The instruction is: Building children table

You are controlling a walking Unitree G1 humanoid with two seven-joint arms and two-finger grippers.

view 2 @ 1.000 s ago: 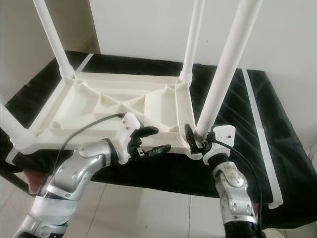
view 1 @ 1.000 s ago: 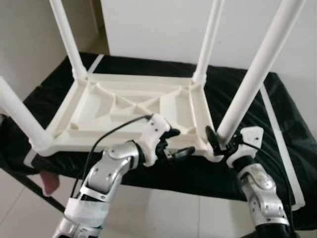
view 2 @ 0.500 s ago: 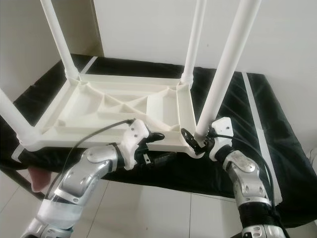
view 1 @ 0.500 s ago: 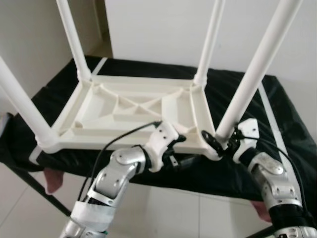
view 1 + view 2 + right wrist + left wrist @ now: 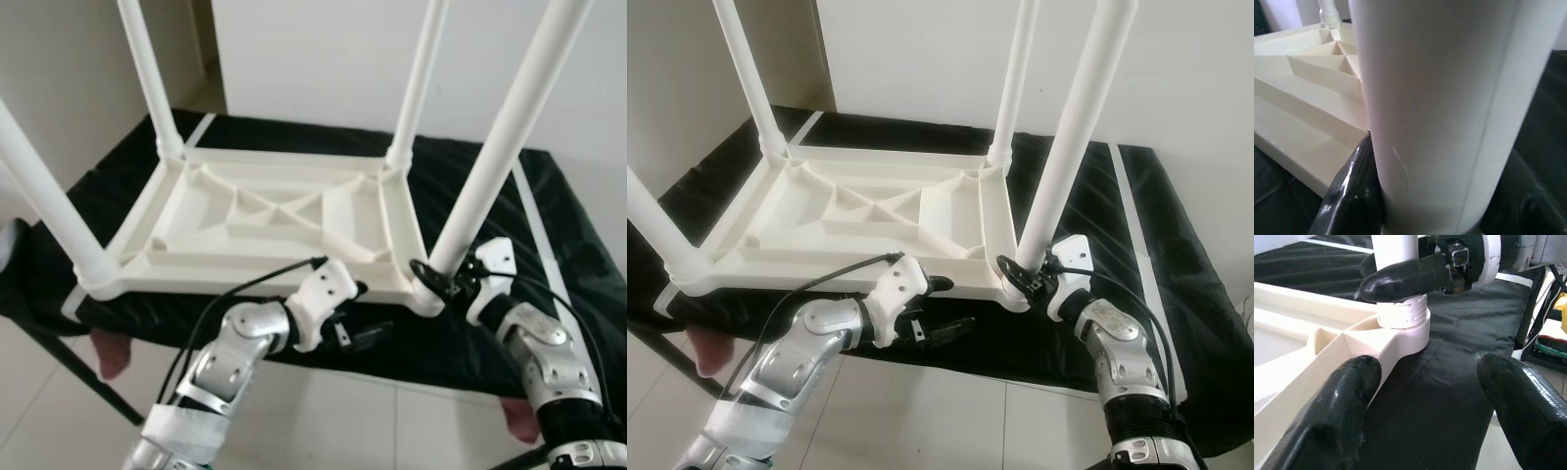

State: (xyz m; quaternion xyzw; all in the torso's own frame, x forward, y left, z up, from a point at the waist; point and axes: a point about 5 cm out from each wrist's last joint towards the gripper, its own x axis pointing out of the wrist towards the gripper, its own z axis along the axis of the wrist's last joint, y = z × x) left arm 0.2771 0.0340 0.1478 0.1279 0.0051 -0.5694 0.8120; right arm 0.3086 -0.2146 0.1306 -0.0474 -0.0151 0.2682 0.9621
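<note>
A white plastic children's table (image 5: pixel 265 215) lies upside down on a black-covered bench (image 5: pixel 549 255), its four legs pointing up. My right gripper (image 5: pixel 438 281) is shut on the base of the near right leg (image 5: pixel 500 147), just above its socket; in the right wrist view the leg (image 5: pixel 1440 107) sits between the black fingers (image 5: pixel 1352 191). My left gripper (image 5: pixel 364 313) stands open at the bench's front edge, just below the tabletop's front rim. In the left wrist view the open fingers (image 5: pixel 1347 396) frame the leg socket (image 5: pixel 1403 328), with nothing between them.
A white wall rises close behind the bench. White straps (image 5: pixel 549 264) run across the black cover. Pale floor tiles (image 5: pixel 323 421) lie below the front edge, with pink objects (image 5: pixel 106 352) under the bench at both sides.
My left gripper has dropped slightly, away from the tabletop's front rim. The right gripper keeps its hold on the leg. The camera has shifted a little.
</note>
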